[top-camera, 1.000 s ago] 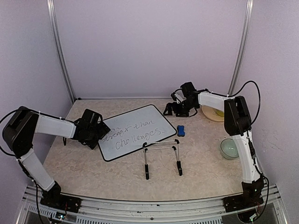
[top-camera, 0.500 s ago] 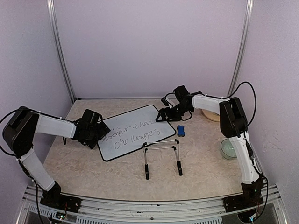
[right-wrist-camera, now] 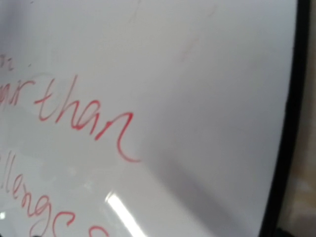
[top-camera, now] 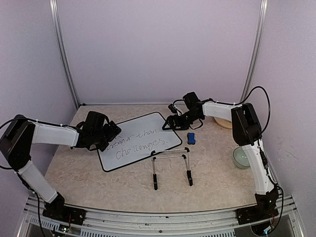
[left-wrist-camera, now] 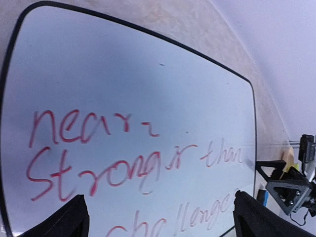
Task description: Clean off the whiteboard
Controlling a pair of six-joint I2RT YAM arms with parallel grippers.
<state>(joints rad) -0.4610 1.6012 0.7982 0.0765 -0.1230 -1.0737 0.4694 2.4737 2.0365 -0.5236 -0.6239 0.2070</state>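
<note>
Holds nothing in the left gripper [top-camera: 110, 132], jaws spread wide, low over the left end of the whiteboard [top-camera: 143, 140], red writing just ahead. Holds nothing in the right gripper [top-camera: 171, 123] either, spread too, above the board's far corner. Leaves the blue eraser [top-camera: 191, 138] lying just beside it. Risks shoving the flat board sideways if bare fingers press down, or clipping the wire stand [top-camera: 171, 165] past the eraser.
</note>
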